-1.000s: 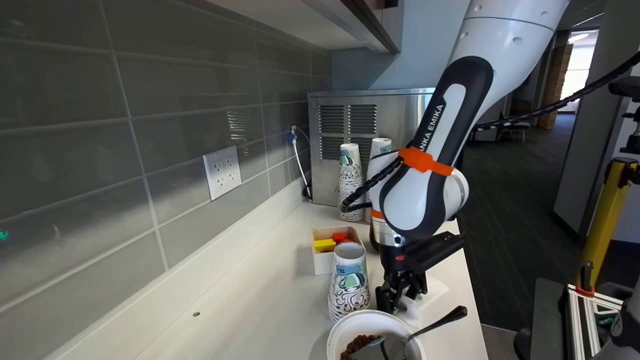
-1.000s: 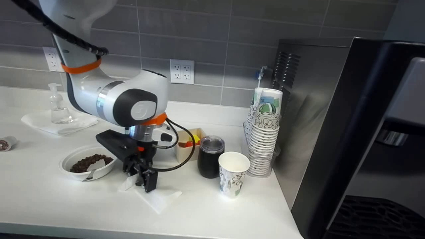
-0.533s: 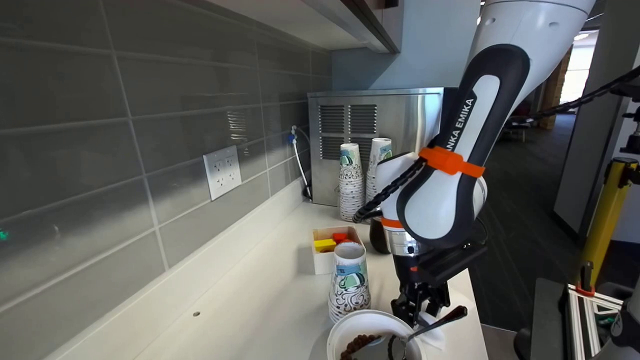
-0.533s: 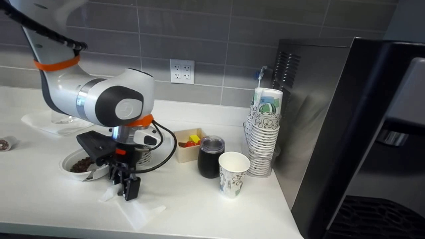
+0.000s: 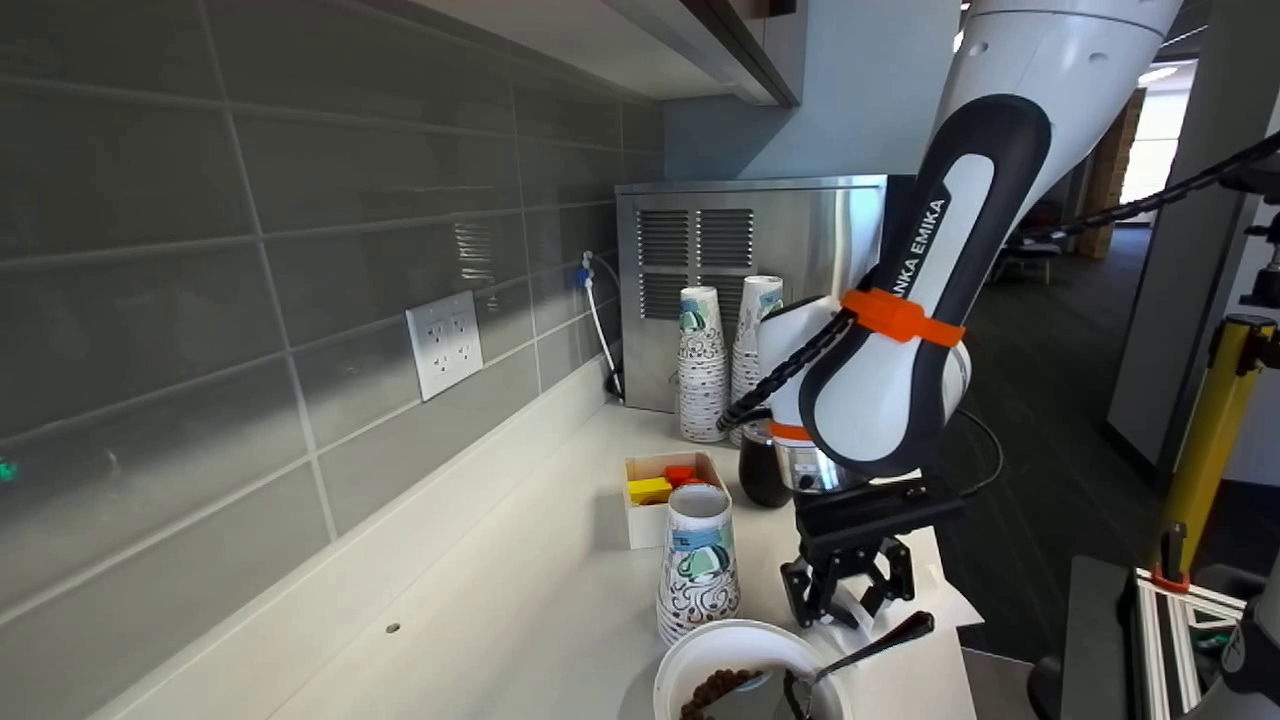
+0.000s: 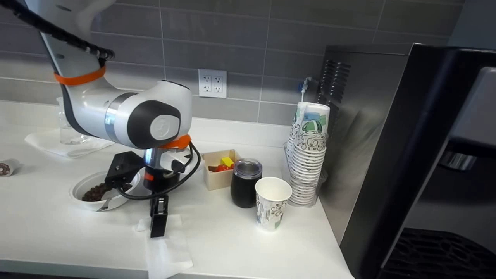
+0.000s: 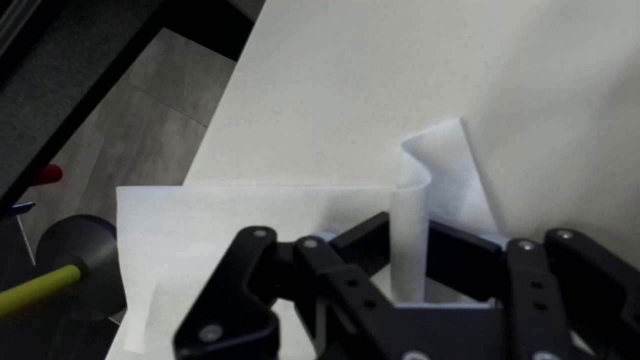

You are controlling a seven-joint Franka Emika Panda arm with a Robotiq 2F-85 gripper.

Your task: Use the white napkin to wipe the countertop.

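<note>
- The arm (image 6: 147, 120) reaches down, its tool (image 7: 409, 245) clamped on the white napkin (image 7: 200, 235).
- The white napkin lies on the surface (image 6: 228, 248), passing over its edge.
- Open room lies toward a paper cup (image 6: 272, 205).

— What's in the bowl (image 5: 735, 642)?
— Small brown balls (image 5: 718, 688), and a spoon (image 5: 870, 650) sticks out of it. A stack of patterned cups (image 5: 698, 575) stands near it.
— And the box (image 6: 219, 181)?
— A yellow block (image 6: 227, 162) and red pieces (image 6: 222, 167). Beside it stands a black tumbler (image 6: 244, 192) with a clear lid (image 6: 248, 167), then an upright paper cup (image 6: 272, 211).
— Past those?
— Two tall cup stacks (image 5: 703, 380), next to the metal machine (image 6: 366, 116).
— Anything on the tiled wall (image 6: 217, 58)?
— A white outlet (image 6: 212, 83) with four sockets (image 6: 218, 88).
</note>
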